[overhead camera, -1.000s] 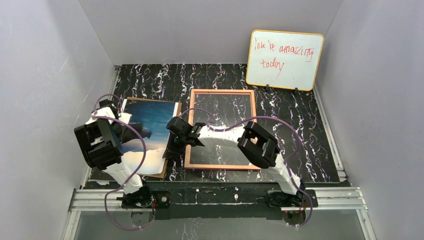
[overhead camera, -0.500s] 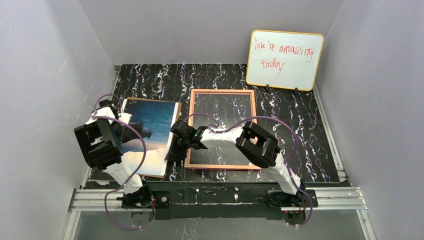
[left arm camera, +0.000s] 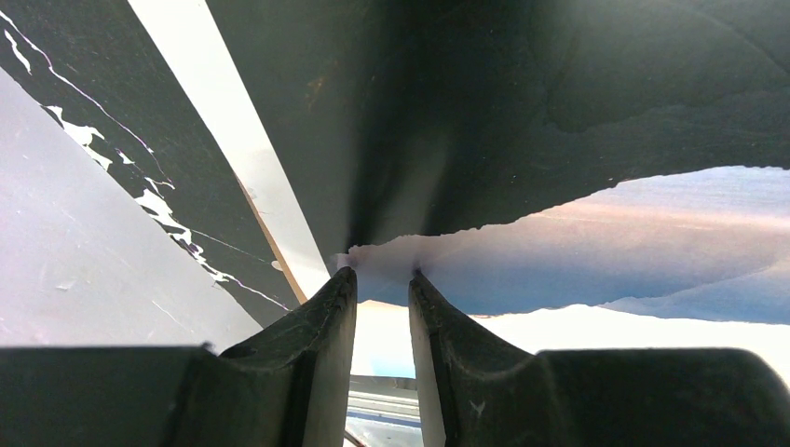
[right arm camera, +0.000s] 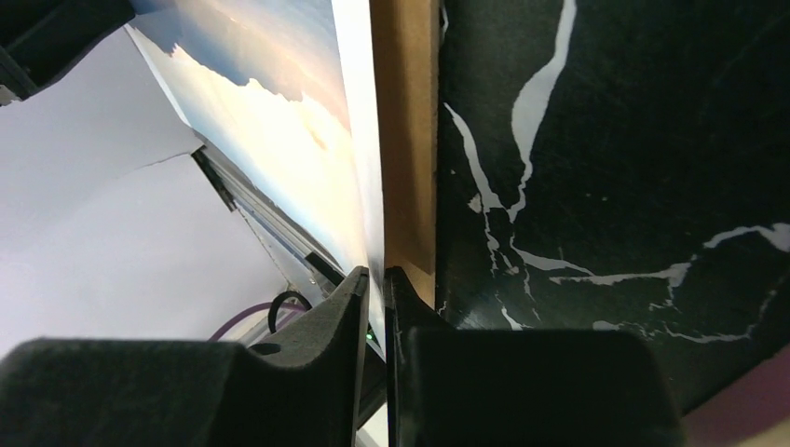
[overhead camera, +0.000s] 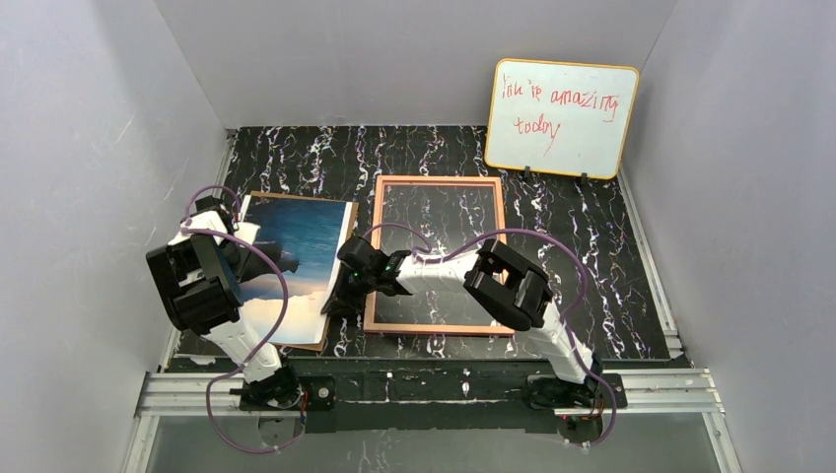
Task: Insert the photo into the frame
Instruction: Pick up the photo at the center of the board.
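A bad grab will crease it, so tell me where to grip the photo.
Best grip the photo by its long edge nearest the frame, coming in low from that side. It is a thin sheet flat on the backing board, so only an edge can be pinched; the right gripper holds its white margin there.

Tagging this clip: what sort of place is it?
Probably a lab robot cell: plain grey walls enclose a black white-veined marble-pattern tabletop, with an aluminium mounting rail along its near edge.

Seascape photo (overhead camera: pixel 301 236) lies just left of flat pink frame (overhead camera: pixel 440 179).
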